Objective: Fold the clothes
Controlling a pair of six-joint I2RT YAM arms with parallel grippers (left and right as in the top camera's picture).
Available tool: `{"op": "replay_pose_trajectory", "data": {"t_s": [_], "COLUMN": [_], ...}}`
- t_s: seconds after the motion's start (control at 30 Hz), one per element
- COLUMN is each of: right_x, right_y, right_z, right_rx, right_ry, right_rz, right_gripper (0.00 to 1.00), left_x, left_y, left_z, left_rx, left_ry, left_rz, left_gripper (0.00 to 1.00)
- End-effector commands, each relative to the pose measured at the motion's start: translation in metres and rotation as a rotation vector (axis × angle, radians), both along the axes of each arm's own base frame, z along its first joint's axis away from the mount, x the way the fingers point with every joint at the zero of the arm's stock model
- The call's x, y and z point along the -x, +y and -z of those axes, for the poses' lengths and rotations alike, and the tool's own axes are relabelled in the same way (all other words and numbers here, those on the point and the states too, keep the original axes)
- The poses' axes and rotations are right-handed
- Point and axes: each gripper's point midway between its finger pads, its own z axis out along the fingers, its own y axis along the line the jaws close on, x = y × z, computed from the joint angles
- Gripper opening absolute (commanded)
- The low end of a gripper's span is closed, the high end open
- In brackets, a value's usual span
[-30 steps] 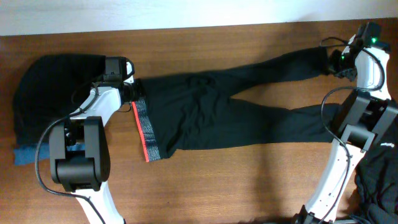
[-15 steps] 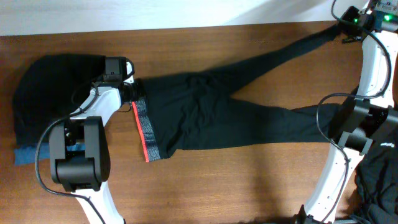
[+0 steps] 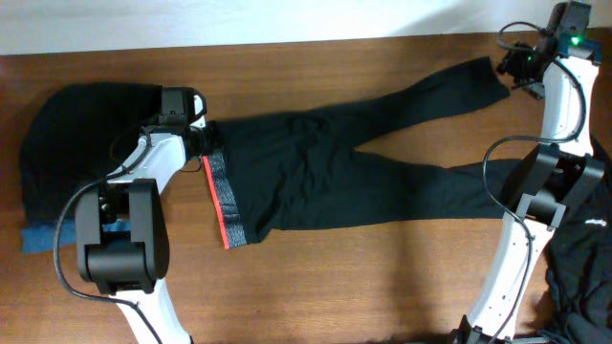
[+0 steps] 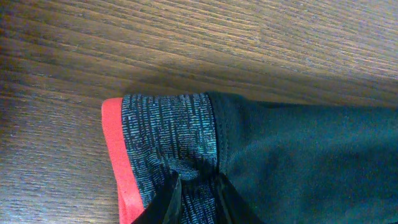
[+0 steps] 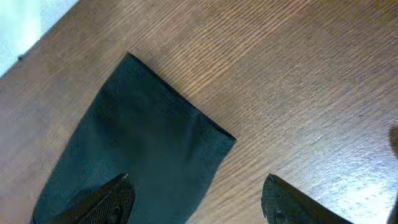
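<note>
Leggings (image 3: pixel 316 177): black, spread flat across the wooden table (image 3: pixel 382 277), waist end to the left and both legs running to the right.
Waistband (image 3: pixel 223 201): grey-speckled with a coral-red edge. The wrist view shows its corner (image 4: pixel 168 137) lying on bare wood.
Left gripper (image 3: pixel 204 141): clenched on the far corner of the waistband. In its own camera (image 4: pixel 193 186) the speckled fabric puckers between the two dark fingers.
Far leg: angled towards the back right corner. Its cuff (image 3: pixel 486 75) lies flat on the table with a straight hem (image 5: pixel 180 124).
Near leg: lies straight. Its end passes behind the right arm and the cuff cannot be made out.
Right gripper (image 3: pixel 512 65): just beside the far cuff, jaws spread wide with nothing between them. In the wrist view (image 5: pixel 193 202) one finger stands over the leg fabric and the other over bare wood.
Black garment heap (image 3: pixel 76 143): bunched at the left end of the table, beside the left arm.
Blue item (image 3: pixel 38 239): partly visible at the near edge of the heap, kind not determinable.
Second black garment (image 3: pixel 579 272): crumpled at the near right corner.
</note>
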Motion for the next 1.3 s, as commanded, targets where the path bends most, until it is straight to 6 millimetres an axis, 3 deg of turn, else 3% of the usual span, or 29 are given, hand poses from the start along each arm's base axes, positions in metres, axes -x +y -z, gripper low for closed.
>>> {"op": "replay_pose_trajectory", "data": {"t_s": [0.0,0.13,0.3,0.43,0.53,0.77,0.97,1.03,1.27], "right_x": [0.002,0.002,-0.007,-0.016,-0.017,-0.001,0.013,0.026,0.045], "right_y": [-0.007,0.002,0.04,0.072,0.078,0.059,0.032,0.016,0.001], "right_z": [-0.005,0.009,0.036,0.058,0.075,0.112,0.115,0.118,0.121], "right_rx": [0.052,0.019,-0.112,-0.158,-0.138,-0.072,-0.06,-0.063,-0.088], "right_ry": [0.007,0.022,-0.008,-0.025,0.004,0.131,0.173,0.211,0.255], "right_rz": [-0.047,-0.088,-0.261,-0.386,-0.392,-0.272,-0.166,-0.09,-0.051], "right_gripper": [0.71,0.6,0.48,0.48,0.48,0.49,0.49,0.48,0.48], "left_x": [0.026,0.026,0.026,0.026,0.026,0.02,0.002,-0.006,-0.031], "left_y": [-0.001,-0.001,-0.001,-0.001,-0.001,-0.001,0.0,0.002,0.012], "left_z": [0.041,0.041,0.041,0.041,0.041,0.038,0.03,0.026,0.014], "left_rx": [0.003,0.003,0.003,0.003,0.003,0.003,0.001,-0.012,-0.059], "left_ry": [0.126,0.126,0.126,0.126,0.126,0.097,0.018,-0.02,-0.138], "left_rz": [0.004,0.004,0.004,0.004,0.004,0.004,0.002,-0.006,-0.038], "left_gripper": [0.19,0.19,0.22,0.33,0.39,0.43,0.43,0.43,0.42]}}
